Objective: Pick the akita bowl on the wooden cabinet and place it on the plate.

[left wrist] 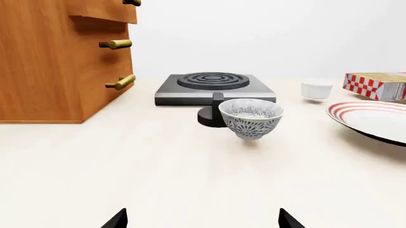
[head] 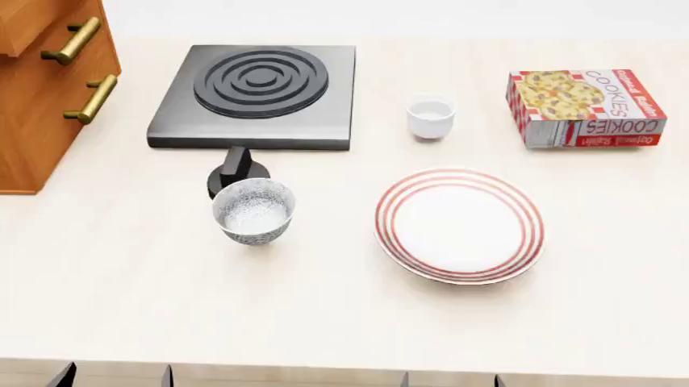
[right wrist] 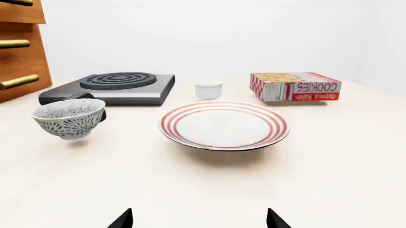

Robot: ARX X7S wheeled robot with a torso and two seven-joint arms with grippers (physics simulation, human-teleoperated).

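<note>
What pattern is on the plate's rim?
Concentric red rings on white plate, clearest in the head view.

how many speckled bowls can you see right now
1. The speckled bowl stands on the table in front of the stove's knob, left of the plate. The cabinet top is out of view, so another may be hidden.
</note>
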